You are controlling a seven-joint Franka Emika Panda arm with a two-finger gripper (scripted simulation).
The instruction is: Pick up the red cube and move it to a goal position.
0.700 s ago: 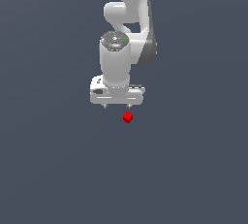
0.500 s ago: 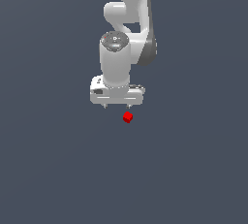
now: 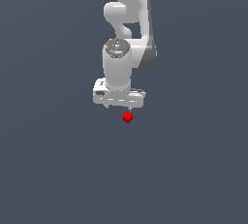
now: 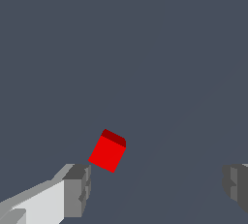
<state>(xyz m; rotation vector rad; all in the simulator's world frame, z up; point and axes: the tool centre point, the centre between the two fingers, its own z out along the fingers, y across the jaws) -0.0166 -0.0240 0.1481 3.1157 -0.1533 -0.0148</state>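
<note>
The red cube (image 3: 127,117) is tiny and lies on the dark grey floor, just below the white gripper (image 3: 119,107) in the exterior view. In the wrist view the red cube (image 4: 107,151) sits turned at an angle, close beside one grey fingertip (image 4: 77,189) and far from the other fingertip (image 4: 236,184). The gripper (image 4: 157,182) is open wide with nothing between its fingers. It does not touch the cube.
A plain dark grey floor fills both views. The white arm (image 3: 127,19) rises above the gripper towards the top of the exterior view.
The gripper has sunk slightly towards the floor. The cube has stayed where it was.
</note>
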